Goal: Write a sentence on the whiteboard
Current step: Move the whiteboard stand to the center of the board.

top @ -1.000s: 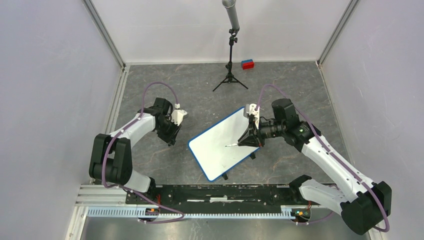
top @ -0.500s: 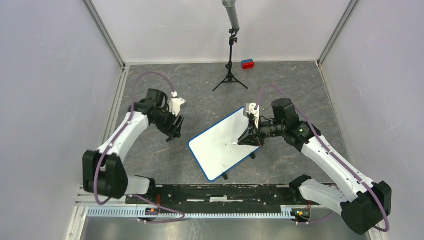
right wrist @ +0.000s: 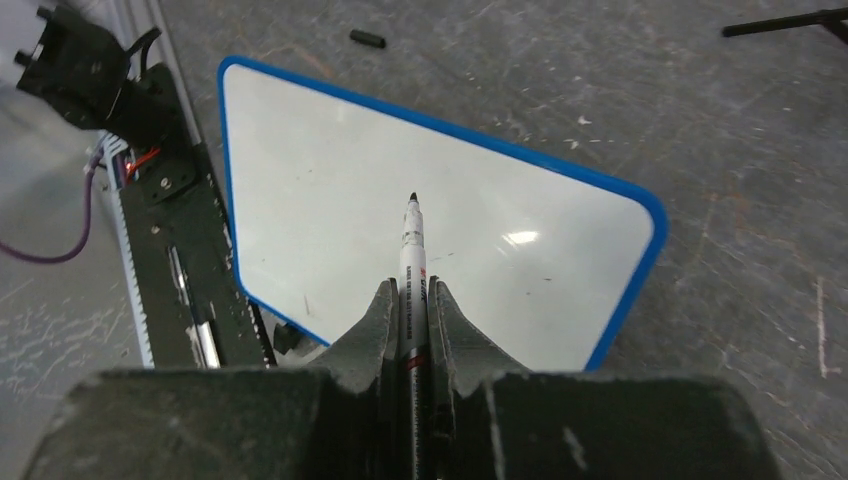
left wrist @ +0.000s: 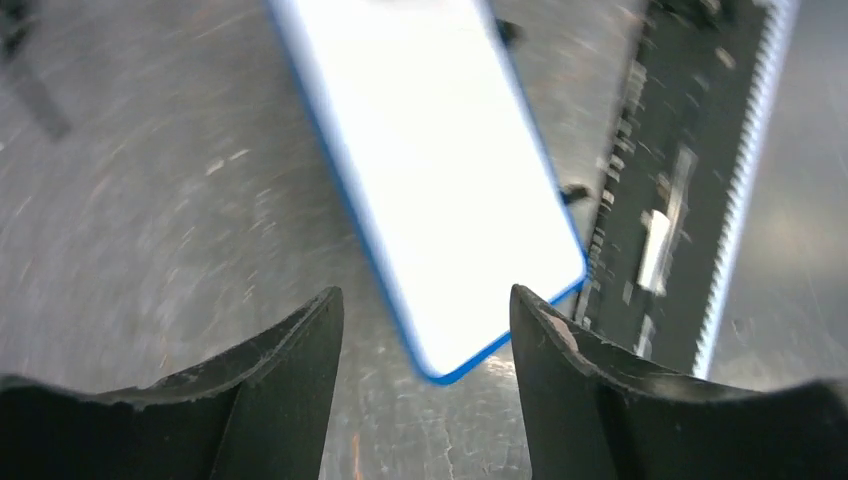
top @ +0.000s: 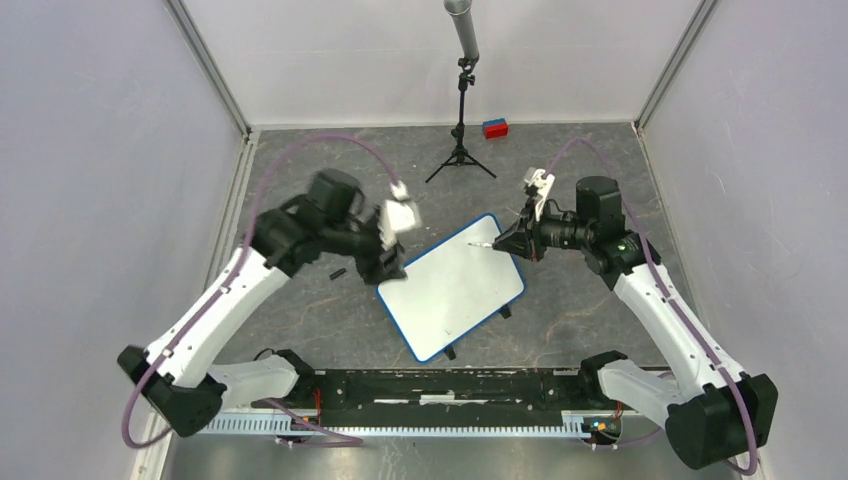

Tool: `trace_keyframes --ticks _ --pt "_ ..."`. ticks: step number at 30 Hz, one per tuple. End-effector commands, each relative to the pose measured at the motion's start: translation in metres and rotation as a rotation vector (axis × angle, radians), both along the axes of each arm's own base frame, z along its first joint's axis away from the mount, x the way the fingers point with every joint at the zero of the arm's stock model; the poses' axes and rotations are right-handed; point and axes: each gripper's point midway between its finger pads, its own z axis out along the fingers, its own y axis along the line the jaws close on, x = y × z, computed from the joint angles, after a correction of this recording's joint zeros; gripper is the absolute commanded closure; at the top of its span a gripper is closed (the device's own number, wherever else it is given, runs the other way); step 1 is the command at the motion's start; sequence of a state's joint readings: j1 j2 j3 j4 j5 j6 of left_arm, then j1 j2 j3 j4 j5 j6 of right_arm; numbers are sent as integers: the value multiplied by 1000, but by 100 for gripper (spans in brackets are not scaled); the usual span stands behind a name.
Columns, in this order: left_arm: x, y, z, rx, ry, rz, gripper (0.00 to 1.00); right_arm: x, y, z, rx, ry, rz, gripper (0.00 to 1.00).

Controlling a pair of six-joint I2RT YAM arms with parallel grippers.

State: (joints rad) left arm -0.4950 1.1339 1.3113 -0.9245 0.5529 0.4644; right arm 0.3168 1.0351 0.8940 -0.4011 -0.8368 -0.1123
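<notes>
Grey mottled table (top: 300, 180) stretches between pale walls. Left of centre in the top view, the left hand (top: 388, 264) is motion-blurred at the left corner of the whiteboard (top: 450, 295). Its wrist view shows the fingers (left wrist: 300, 340) spread wide, with the board's blue-rimmed end seen between them. Just left of that hand a small black cap (top: 337, 272) lies on the table. The whiteboard sits mid-frame, turned diagonally, white face up. In the upper middle stands a black tripod (top: 461, 150), with a red-and-blue block (top: 495, 128) beside it. Right of centre, the right hand (top: 512, 240) pinches a marker (top: 482, 243) whose tip points left at the board's upper edge; whether it touches cannot be told.
</notes>
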Motion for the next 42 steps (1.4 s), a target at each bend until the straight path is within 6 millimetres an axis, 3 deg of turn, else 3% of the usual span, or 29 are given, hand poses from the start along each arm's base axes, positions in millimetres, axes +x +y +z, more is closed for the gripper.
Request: trace_keyframes --ticks 1,7,14,22,34,42 --pt "-64 -32 -36 209 -38 -370 34 31 -14 26 46 -32 -114 100" --pt "-119 -73 -99 415 -49 -730 43 50 -35 36 109 -5 -193 100" --pt "-151 -125 -143 475 -78 -937 49 52 -42 30 132 7 -217 100" --pt "-157 -150 -196 582 -169 -1016 55 47 -42 26 136 19 -201 100" --pt "-138 -126 -244 725 -249 -1054 67 44 -40 23 143 32 -183 100" --pt "-130 -100 -251 790 -281 -1075 80 43 -40 21 142 38 -181 100"
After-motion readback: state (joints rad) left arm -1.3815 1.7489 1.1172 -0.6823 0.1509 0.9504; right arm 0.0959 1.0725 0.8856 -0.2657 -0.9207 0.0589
